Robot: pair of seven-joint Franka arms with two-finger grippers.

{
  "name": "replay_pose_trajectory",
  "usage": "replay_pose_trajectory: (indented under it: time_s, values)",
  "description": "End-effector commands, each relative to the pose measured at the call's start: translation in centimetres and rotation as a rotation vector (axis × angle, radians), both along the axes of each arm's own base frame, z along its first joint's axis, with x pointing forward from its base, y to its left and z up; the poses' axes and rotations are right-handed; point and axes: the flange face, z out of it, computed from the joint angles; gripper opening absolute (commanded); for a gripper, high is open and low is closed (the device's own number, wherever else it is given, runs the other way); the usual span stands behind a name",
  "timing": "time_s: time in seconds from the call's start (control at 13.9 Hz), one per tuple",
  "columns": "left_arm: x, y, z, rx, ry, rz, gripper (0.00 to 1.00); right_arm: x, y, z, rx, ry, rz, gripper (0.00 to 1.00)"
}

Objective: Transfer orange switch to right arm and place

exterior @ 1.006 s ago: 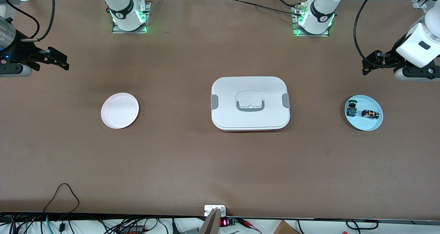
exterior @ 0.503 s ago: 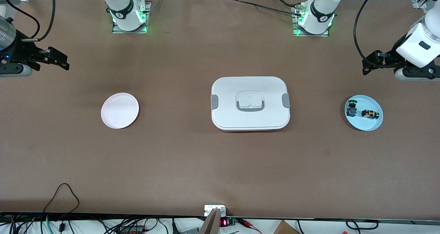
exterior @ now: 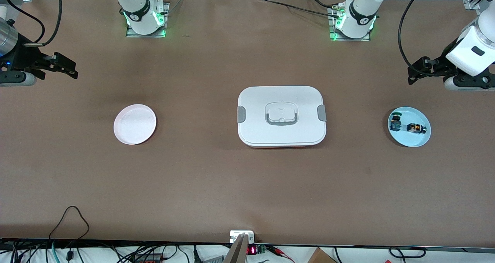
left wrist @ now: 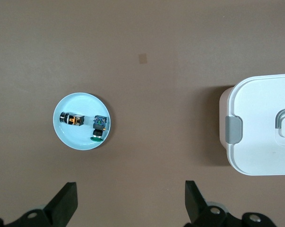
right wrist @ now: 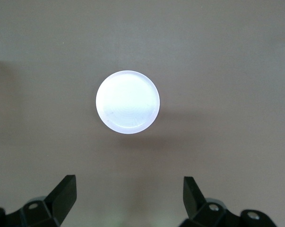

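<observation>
The orange switch (exterior: 417, 128) lies on its side in a light blue plate (exterior: 413, 140) toward the left arm's end of the table. It also shows in the left wrist view (left wrist: 70, 119), on that plate (left wrist: 80, 103). A switch with green and blue parts (exterior: 395, 123) lies beside it on the plate (left wrist: 99, 126). My left gripper (exterior: 412, 74) hangs open and empty over bare table beside the blue plate (left wrist: 130, 187). My right gripper (exterior: 72, 70) hangs open and empty over bare table at the right arm's end (right wrist: 128, 182).
An empty pale pink plate (exterior: 135, 124) sits toward the right arm's end and shows in the right wrist view (right wrist: 127, 102). A white lidded box with grey clips (exterior: 281, 116) stands mid-table, its end showing in the left wrist view (left wrist: 260, 127).
</observation>
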Motion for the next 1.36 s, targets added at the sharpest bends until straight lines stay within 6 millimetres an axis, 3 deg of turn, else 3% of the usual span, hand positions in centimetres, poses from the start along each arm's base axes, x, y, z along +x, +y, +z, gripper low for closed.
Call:
replay_pose_trajectory:
  time_s: [0.0,0.57,0.86,1.29]
  values:
    - [0.3,0.1,0.5,0.009,0.006,0.002,1.00,-0.8,0.1,0.4,0.002,-0.006,0.007,1.00]
    - [0.2,0.3,0.4,0.010,0.015,0.003,1.00,-0.8,0.1,0.4,0.004,-0.006,0.008,1.00]
    - [1.2,-0.1,-0.8,0.009,0.038,0.000,1.00,-0.8,0.1,0.4,0.002,-0.006,0.008,1.00]
    - [2.4,1.4,-3.0,0.014,0.078,0.024,1.00,-0.7,0.1,0.5,0.002,-0.008,0.007,1.00]
